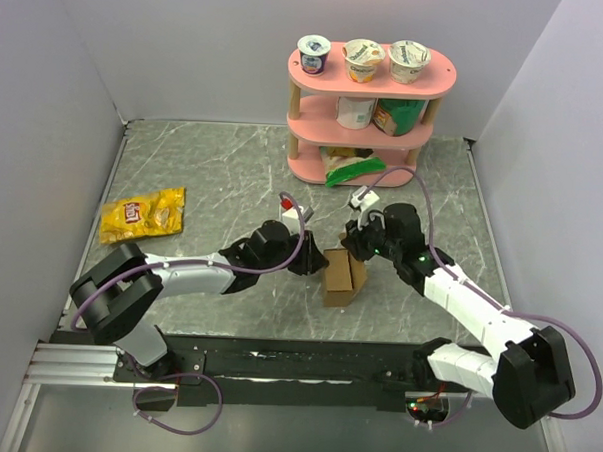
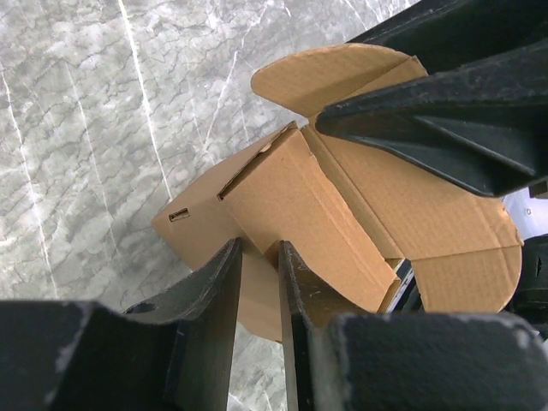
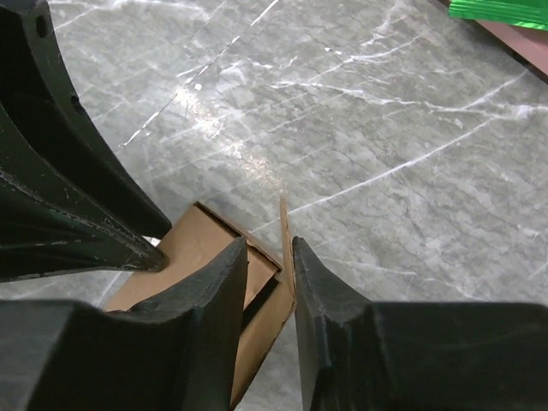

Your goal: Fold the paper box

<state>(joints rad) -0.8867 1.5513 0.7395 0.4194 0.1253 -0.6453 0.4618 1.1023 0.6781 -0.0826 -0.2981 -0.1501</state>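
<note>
Plain brown cardboard paper box [image 1: 343, 276], part-folded with flaps up, stood at centre of grey marbled table [image 1: 214, 172], between both arms. Left gripper [image 2: 259, 250] pinched box side wall between narrow-set fingers. Right gripper [image 3: 271, 250] straddled thin upright flap [image 3: 286, 229]; flap lay against one finger; whether clamped, cannot tell.

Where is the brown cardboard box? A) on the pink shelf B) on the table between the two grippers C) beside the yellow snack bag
B: the paper box stands mid-table between the left gripper and the right gripper, far from the pink shelf and the yellow snack bag.
</note>
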